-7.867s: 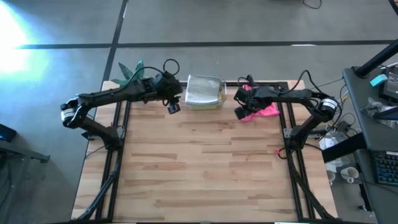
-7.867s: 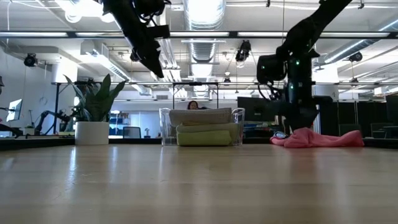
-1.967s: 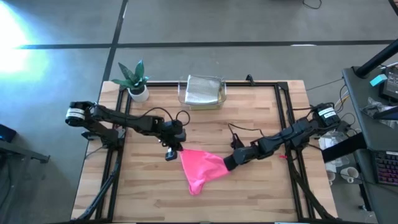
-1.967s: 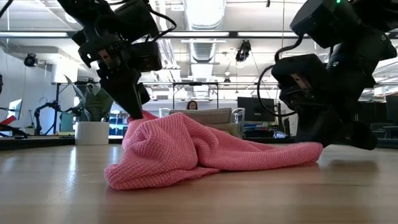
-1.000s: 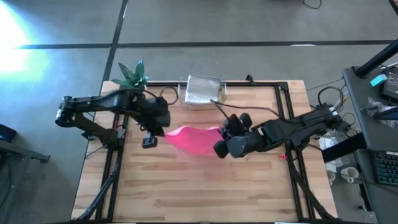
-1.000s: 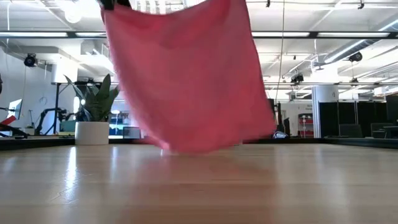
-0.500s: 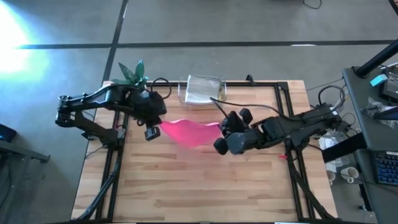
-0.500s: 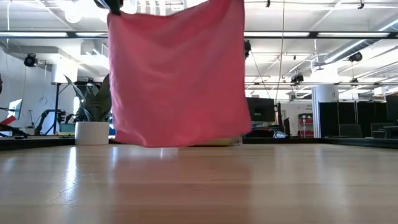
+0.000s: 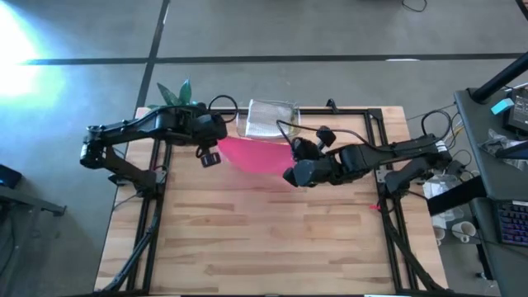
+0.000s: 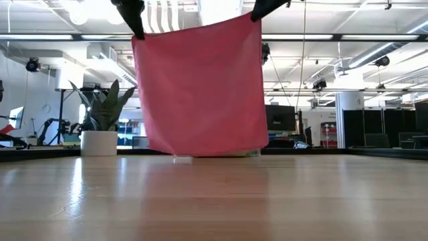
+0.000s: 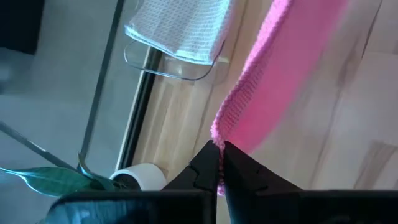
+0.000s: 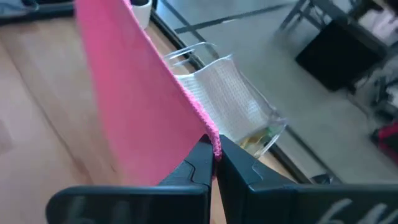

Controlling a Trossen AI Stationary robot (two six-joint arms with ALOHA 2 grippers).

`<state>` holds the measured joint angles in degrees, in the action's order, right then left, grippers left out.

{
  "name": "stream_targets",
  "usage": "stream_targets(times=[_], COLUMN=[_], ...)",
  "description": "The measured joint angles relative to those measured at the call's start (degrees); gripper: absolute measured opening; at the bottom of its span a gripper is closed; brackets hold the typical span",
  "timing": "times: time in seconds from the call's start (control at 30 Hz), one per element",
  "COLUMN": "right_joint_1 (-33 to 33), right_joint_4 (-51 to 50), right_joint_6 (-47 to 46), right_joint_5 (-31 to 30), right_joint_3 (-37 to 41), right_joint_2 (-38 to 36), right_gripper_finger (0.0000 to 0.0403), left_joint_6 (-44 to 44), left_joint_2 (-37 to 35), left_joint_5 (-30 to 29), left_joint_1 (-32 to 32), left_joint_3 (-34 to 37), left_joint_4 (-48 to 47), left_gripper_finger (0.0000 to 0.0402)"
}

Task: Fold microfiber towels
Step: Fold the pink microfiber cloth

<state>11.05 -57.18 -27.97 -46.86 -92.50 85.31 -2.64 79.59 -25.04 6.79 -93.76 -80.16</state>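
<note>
Claws L (image 11: pixel 219 155) & R (image 12: pixel 213 152) raised, pinching pink towel (image 10: pixel 198 87) corners.

A clear plastic tray (image 9: pixel 290 132) sits at the table's (image 9: pixel 272 239) far edge; a potted plant (image 9: pixel 172 96) stands at its far left corner.

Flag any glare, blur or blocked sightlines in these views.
High view: bright glare washes the floor at the top-left corner. Low view: the hanging pink towel hides the clear tray behind it. Left wrist view: the potted plant is soft; right wrist view: the room beyond the table is blurred.
</note>
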Motion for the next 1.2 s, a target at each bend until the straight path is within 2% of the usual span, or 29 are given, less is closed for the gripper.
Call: stream_targets(times=[0.13, 0.27, 0.47, 0.6, 0.7, 0.77, 0.93, 1.1, 1.2], right_joint_1=[0.3, 2.0, 5.4, 7.6, 9.4, 10.7, 13.7, 15.1, 14.8], right_joint_4=[0.0, 0.1, 2.8, 9.5, 14.8, 17.4, 20.9, 22.0, 21.3], right_joint_6=[3.4, -0.8, -8.8, -13.6, -18.1, -20.9, -27.7, -32.1, -34.3], right_joint_5=[2.5, 12.7, 27.0, 33.2, 35.2, 35.3, 35.3, 35.1, 34.9], right_joint_3=[0.0, 1.1, 5.8, 10.2, 12.8, 13.8, 13.5, 11.9, 11.6], right_joint_2=[0.0, 0.3, 2.3, 4.4, 6.4, 7.8, 13.1, 18.2, 20.5], right_gripper_finger=[0.0008, 0.0008, 0.0008, 0.0008, 0.0008, 0.0008, 0.0008, 0.0008, 0.0008], left_joint_6=[-4.2, -13.7, -23.3, -28.5, -30.8, -32.4, -36.8, -37.5, -37.5], left_joint_2=[-0.4, -1.9, -2.5, -2.4, -2.4, -2.4, -2.3, -2.3, -2.3], left_joint_5=[2.3, 13.6, 18.3, 25.1, 29.3, 29.9, 33.8, 33.9, 31.3], left_joint_1=[-0.5, -2.9, -11.6, -15.9, -18.5, -20.1, -23.1, -25.4, -24.8], left_joint_3=[0.2, 3.1, 14.3, 22.7, 28.4, 31.7, 37.7, 42.1, 43.1], left_joint_4=[-0.3, -0.8, 3.6, 11.2, 17.1, 20.1, 23.1, 27.2, 29.8], left_gripper_finger=[0.0000, 0.0000, 0.0000, 0.0000, 0.0000, 0.0000, 0.0000, 0.0000, 0.0000])
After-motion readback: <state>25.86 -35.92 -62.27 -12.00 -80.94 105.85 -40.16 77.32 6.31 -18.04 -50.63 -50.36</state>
